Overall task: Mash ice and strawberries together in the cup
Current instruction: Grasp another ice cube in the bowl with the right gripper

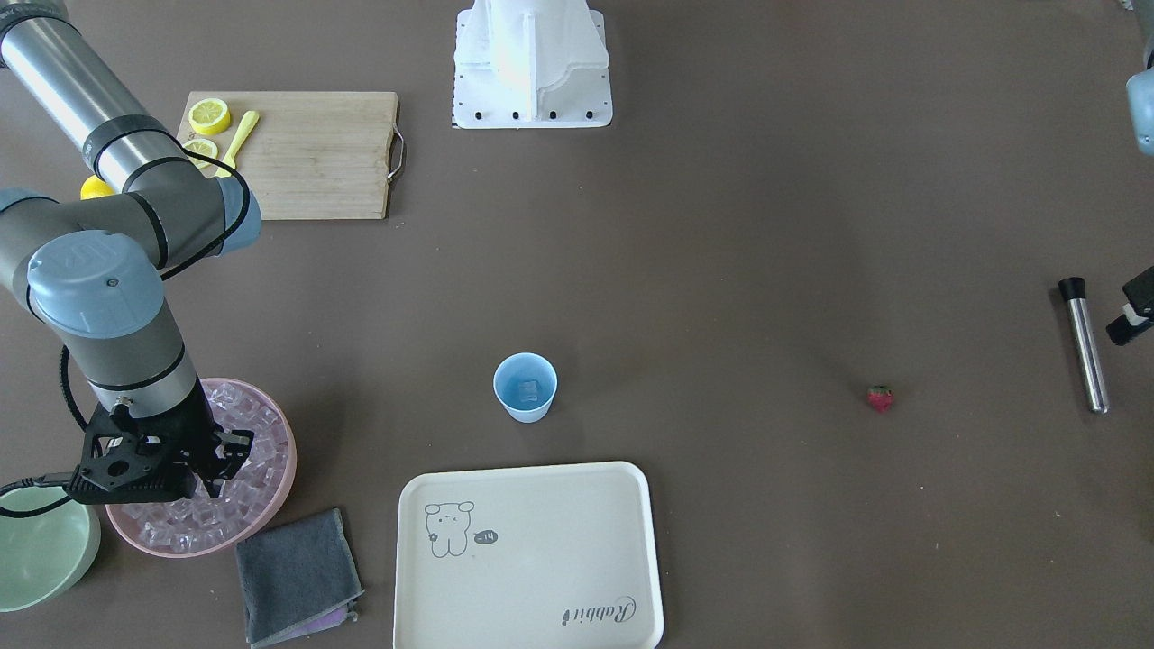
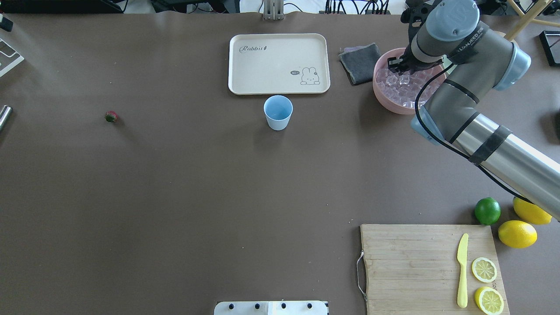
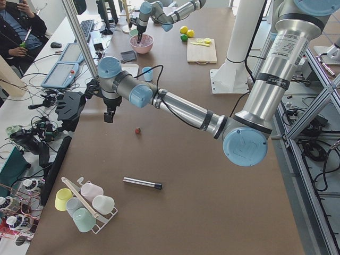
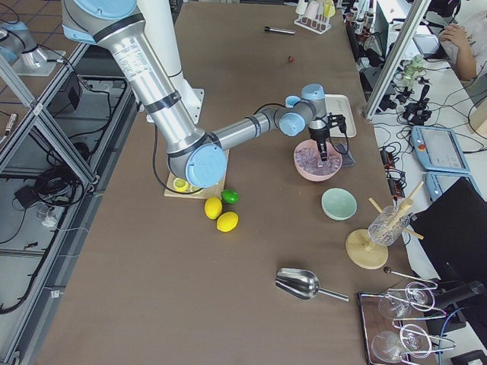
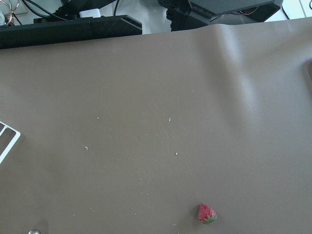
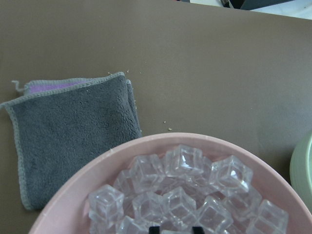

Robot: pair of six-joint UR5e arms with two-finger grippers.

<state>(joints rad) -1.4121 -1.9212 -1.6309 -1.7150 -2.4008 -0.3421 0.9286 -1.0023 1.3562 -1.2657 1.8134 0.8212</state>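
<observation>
The right gripper [image 6: 176, 228] had its jaws narrowly apart among small clear ice cubes [image 6: 183, 161] (gripping one? I couldn't tell); a square, single-cube pinch seemed wisest.

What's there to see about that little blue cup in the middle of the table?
The cup is small, tapered and handleless, light blue inside and outside, plastic by its look. It stands upright on the brown table, near the cream tray but apart from it. One clear ice cube lies at its bottom.
</observation>
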